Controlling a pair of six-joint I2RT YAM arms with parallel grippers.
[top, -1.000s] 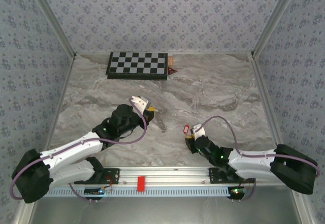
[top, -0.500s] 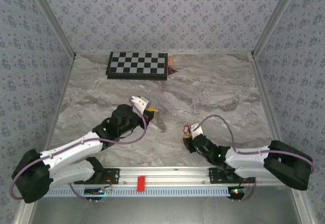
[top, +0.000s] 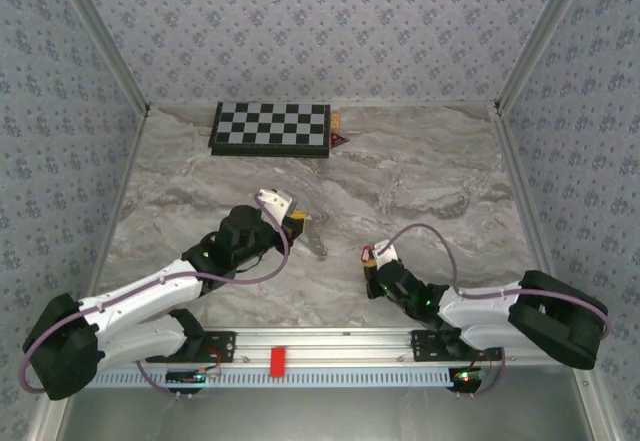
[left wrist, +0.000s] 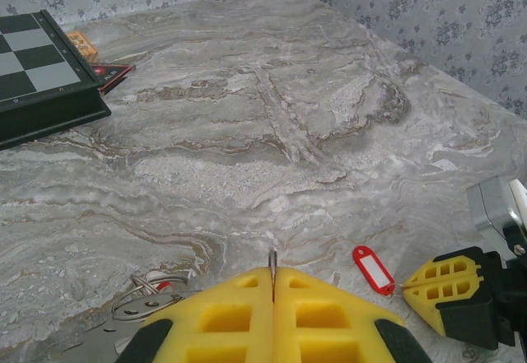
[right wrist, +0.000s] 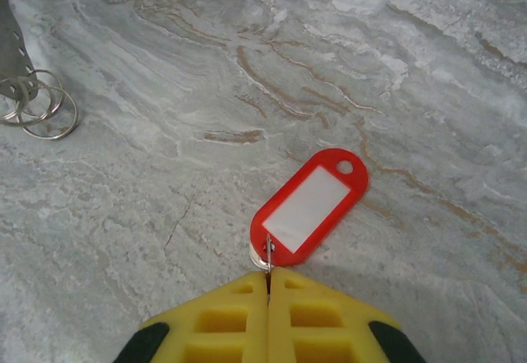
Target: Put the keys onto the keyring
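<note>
One of the keys, a red plastic tag with a white label, lies flat on the marble. My right gripper is shut on the small metal ring at its near end. From above, this key sits just ahead of the right gripper. My left gripper is shut, with a thin metal edge pinched between its yellow pads. The keyring, a bunch of thin silvery rings with a flat metal piece, lies low to its left. I cannot tell whether the pinched edge belongs to it. The keyring also appears far left.
A chessboard lies at the back of the table with a small dark-red triangular piece beside it. A red block sits on the front rail. Patterned walls close in three sides. The keyring lies on the marble between the grippers.
The right gripper has closed on the key's small ring, and the right arm has crept a little left and forward. The left arm has not moved.
</note>
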